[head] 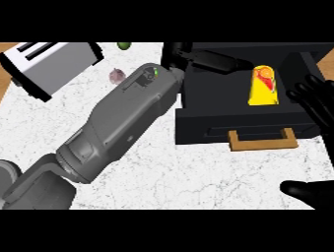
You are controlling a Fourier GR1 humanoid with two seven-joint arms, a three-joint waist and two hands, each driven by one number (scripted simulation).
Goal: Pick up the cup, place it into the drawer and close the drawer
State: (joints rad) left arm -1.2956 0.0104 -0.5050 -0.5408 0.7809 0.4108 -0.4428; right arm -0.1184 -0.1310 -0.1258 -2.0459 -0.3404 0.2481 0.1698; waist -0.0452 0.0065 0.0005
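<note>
Two hands are ours in this view. Our left hand (207, 59) has its dark fingers over the back of the open drawer (198, 115), but we cannot tell whether they are curled or straight; its grey forearm (122, 125) slants up from the lower left across the counter. Our right hand (328, 106) stands at the right edge, beside the drawer, fingers straight and spread, holding nothing. Inside the drawer we see the cup (264, 86), yellow with red and orange markings, lying toward the right side, apart from both hands. A tan handle (262, 141) sticks out from the drawer's front. Farther left on the marble counter (148, 182) sit a toaster (50, 64), a small purplish item (116, 75) and a green one (124, 46).
</note>
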